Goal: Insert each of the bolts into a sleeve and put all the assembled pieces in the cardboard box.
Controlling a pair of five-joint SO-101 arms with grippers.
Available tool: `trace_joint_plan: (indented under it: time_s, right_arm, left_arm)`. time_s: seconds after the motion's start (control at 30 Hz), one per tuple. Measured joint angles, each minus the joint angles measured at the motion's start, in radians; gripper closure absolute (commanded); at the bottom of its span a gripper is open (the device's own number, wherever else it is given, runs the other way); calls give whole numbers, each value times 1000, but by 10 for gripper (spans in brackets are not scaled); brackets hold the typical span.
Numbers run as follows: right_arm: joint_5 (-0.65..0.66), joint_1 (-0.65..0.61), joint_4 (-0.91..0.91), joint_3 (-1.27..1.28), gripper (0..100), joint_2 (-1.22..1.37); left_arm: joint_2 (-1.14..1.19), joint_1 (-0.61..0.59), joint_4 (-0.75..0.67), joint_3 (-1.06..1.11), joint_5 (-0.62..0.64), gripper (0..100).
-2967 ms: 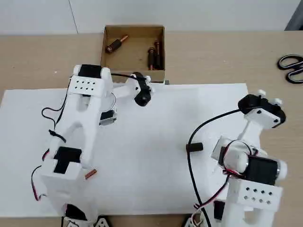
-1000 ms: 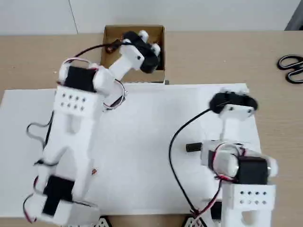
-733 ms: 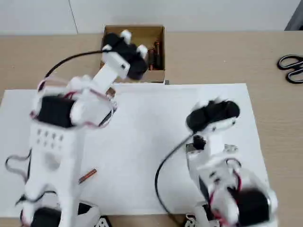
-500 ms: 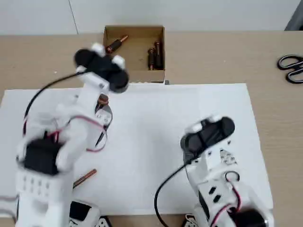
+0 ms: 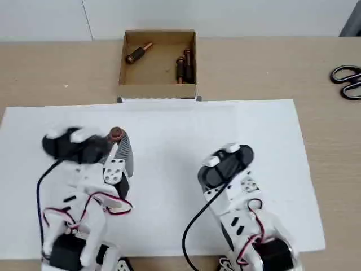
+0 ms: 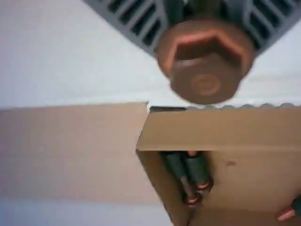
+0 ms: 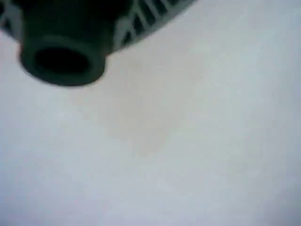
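My left gripper [image 5: 117,140] hangs over the far left of the white sheet, shut on a copper bolt [image 5: 116,134]. In the left wrist view the hexagonal head of the bolt [image 6: 205,59] sits between ribbed grey fingers [image 6: 136,16]. My right gripper [image 5: 219,168] is low over the sheet's near middle, shut on a black sleeve [image 7: 61,60] whose open end faces the camera. The cardboard box [image 5: 127,68] stands past the sheet's far edge. It holds assembled pieces: one [image 5: 139,52] at its left and a pair [image 5: 185,65] at its right, the pair [image 6: 188,176] again in the left wrist view.
A white paper sheet [image 5: 169,141] covers the wooden table between the arms and the box. Black scissors [image 5: 348,79] lie at the far right edge. Both arm bases stand at the near edge.
The left arm has drawn back from the box to the sheet's far left with a bolt. The right arm swung left onto the black sleeve, which is now in its gripper.
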Motion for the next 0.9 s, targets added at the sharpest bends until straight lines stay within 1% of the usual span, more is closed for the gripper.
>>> trace_joint_plan:
  time_s: [0.07,0.23,0.3,0.47,0.63,0.77,0.9]
  right_arm:
    - [0,-12,-55,41,995,0]
    - [0,-86,-161,123,995,0]
    - [0,-115,-209,152,995,0]
    - [0,-186,-322,218,995,0]
    - [0,-238,-382,273,995,0]
    - [0,-275,-416,285,995,0]
    - [0,-278,-439,285,995,0]
  left_arm:
    - [-68,0,-38,58,49,994]
    - [-71,0,-83,66,181,994]
    - [-71,21,-83,66,216,994]
    - [-71,101,-83,66,276,994]
    - [-71,186,-83,66,325,994]
    - [-71,221,-83,66,331,994]
    - [-71,232,-83,66,331,994]
